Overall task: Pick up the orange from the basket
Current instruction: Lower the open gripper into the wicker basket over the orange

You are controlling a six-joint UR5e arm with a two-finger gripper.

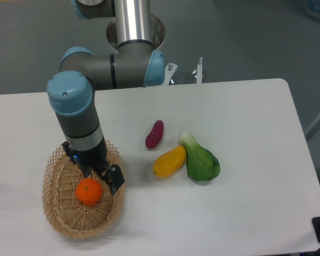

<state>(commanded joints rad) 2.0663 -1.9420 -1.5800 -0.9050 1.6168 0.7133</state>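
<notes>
The orange (89, 192) is small, round and bright, and lies in the middle of the oval tan wicker basket (58, 216) at the front left of the table. My gripper (102, 180) hangs over the basket, above and to the right of the orange. Its jaws stand apart. The right dark finger (116, 179) shows clearly beside the orange; the left one is mostly hidden under the wrist. The orange rests on the basket floor. I cannot tell whether the fingers touch it.
A yellow-orange elongated fruit (169, 161), a green leafy vegetable (201, 160) and a dark red-purple sweet potato (154, 134) lie together at the table's middle. The arm's base (134, 32) stands at the back edge.
</notes>
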